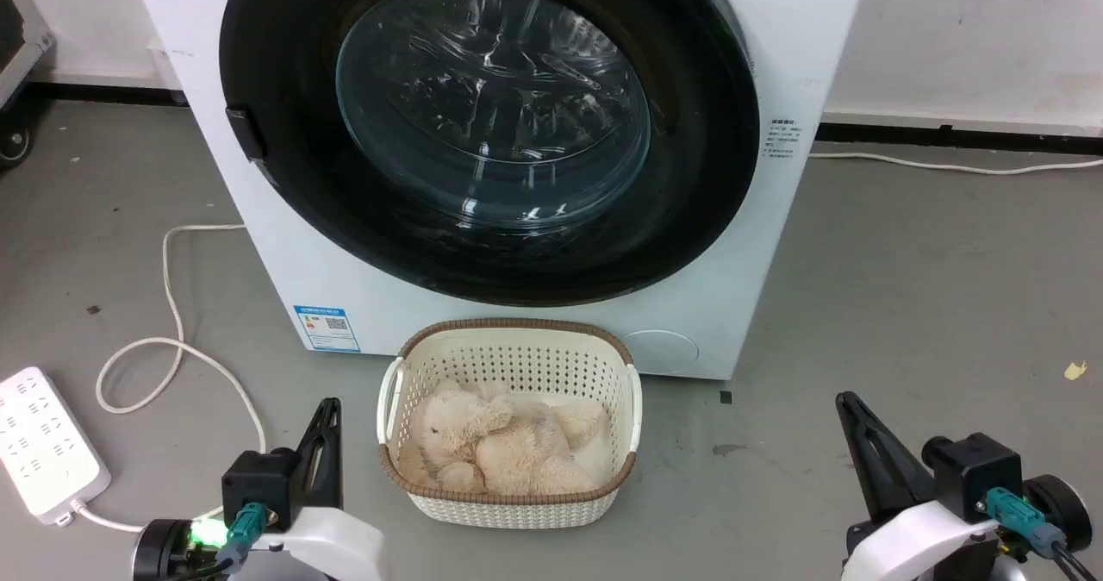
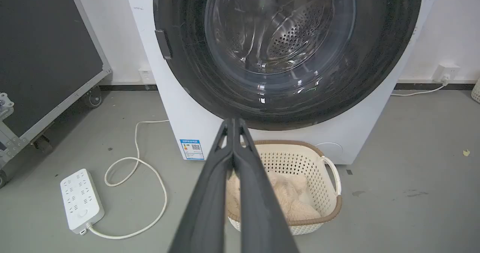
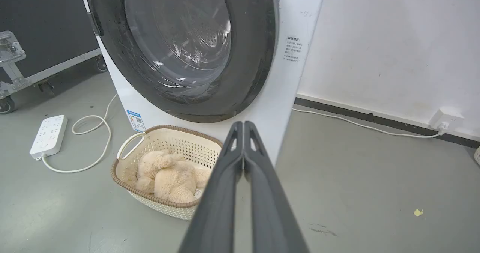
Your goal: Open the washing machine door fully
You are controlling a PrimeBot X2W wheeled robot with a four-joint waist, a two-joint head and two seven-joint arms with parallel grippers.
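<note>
The white washing machine (image 1: 767, 245) stands straight ahead on the grey floor. Its round black door (image 1: 689, 176) with the clear glass bowl lies flat against the front, with a small dark latch tab (image 1: 246, 133) on its left rim. The door (image 2: 187, 80) and the perforated drum behind the glass also show in the left wrist view, and the door (image 3: 247, 57) appears at an angle in the right wrist view. My left gripper (image 1: 327, 409) rests low at the lower left, shut and holding nothing. At the lower right my right gripper (image 1: 846, 402) is likewise shut and empty, well short of the machine.
A cream perforated basket (image 1: 508, 361) holding a beige plush toy (image 1: 491, 443) sits on the floor right before the machine. A white power strip (image 1: 43, 443) with its looped cord (image 1: 172, 348) lies at the left. A black wheeled case (image 2: 45, 57) stands further left.
</note>
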